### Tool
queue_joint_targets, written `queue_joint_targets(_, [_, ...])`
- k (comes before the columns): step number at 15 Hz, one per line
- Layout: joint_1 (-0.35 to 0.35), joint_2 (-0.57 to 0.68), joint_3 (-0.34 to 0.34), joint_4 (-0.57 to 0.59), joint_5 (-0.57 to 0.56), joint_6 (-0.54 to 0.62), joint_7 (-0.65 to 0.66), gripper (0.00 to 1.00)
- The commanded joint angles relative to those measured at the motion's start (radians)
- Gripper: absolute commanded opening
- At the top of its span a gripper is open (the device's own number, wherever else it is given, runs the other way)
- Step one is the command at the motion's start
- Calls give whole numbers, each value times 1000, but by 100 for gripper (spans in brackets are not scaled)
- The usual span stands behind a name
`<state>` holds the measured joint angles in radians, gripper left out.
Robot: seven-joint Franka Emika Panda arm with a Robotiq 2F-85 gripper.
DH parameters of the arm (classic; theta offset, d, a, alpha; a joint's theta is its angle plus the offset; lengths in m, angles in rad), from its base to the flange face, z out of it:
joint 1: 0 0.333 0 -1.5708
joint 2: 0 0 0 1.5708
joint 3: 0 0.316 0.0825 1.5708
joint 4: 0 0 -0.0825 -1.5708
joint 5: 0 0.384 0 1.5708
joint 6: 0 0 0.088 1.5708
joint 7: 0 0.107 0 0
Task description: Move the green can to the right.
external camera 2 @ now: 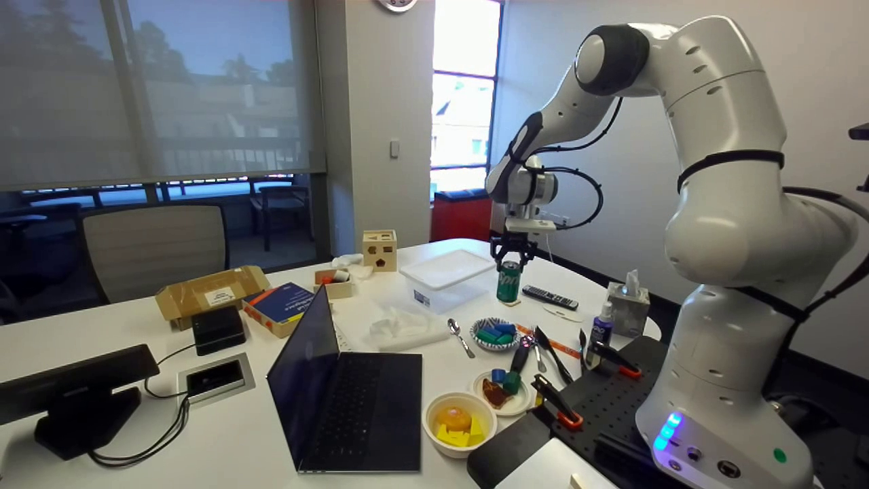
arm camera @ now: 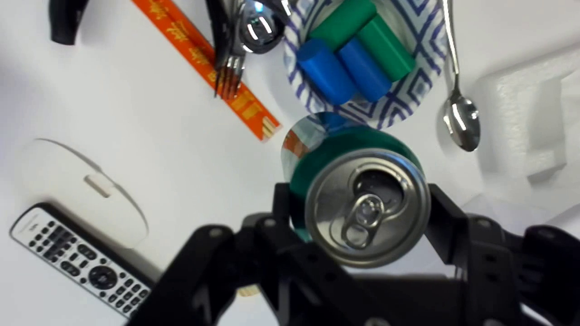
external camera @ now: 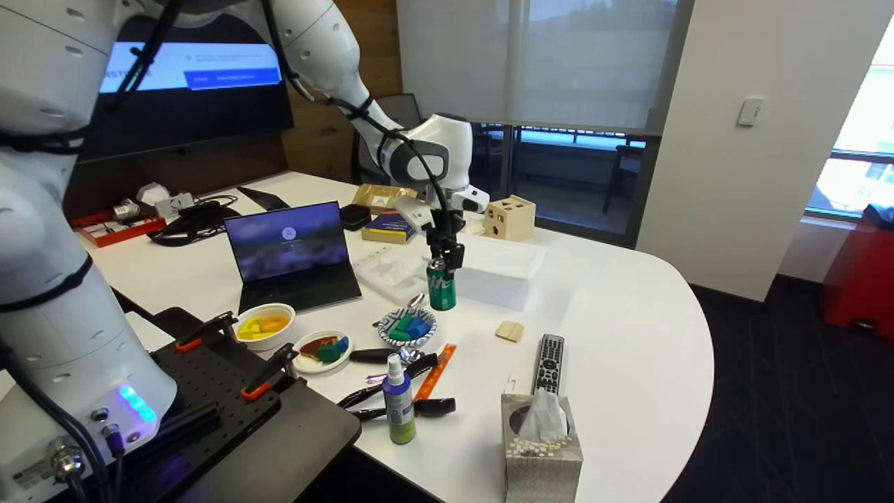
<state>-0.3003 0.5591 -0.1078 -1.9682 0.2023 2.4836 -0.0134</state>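
Observation:
The green can [external camera: 441, 295] is upright between the fingers of my gripper [external camera: 445, 268], to the right of the patterned bowl in an exterior view. It also shows in an exterior view [external camera 2: 508, 285], just under my gripper [external camera 2: 512, 262], and appears a little above the table. In the wrist view, the can's silver top [arm camera: 369, 208] with an opened tab fills the space in my gripper [arm camera: 360, 199]. A black finger lies against each side of it, so the gripper is shut on the can. Its underside is hidden.
The patterned bowl [arm camera: 421, 86] with blue and green blocks is close to the can. A clear plastic box [external camera 2: 451, 282], a wooden piece [external camera: 509, 331], a remote [external camera: 549, 363], a spoon [arm camera: 461, 117] and orange chopsticks [arm camera: 217, 74] lie around. A tissue box [external camera: 541, 454] and laptop [external camera: 297, 262] stand farther off.

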Motion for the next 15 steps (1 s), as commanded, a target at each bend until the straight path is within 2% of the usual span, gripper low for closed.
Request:
queue_joint_targets(1, [-42, 17, -29, 39, 2, -49, -31, 46])
queue_joint_targets(5, [-33, 80, -105, 74, -54, -16, 31, 46])
queue_joint_targets(7, [-46, 114, -116, 96, -58, -16, 38, 46])
queue_joint_targets(11, [-78, 185, -118, 128, -40, -11, 26, 46])
queue_joint_targets(15, [-138, 243, -95, 156, 4, -1, 1, 46])
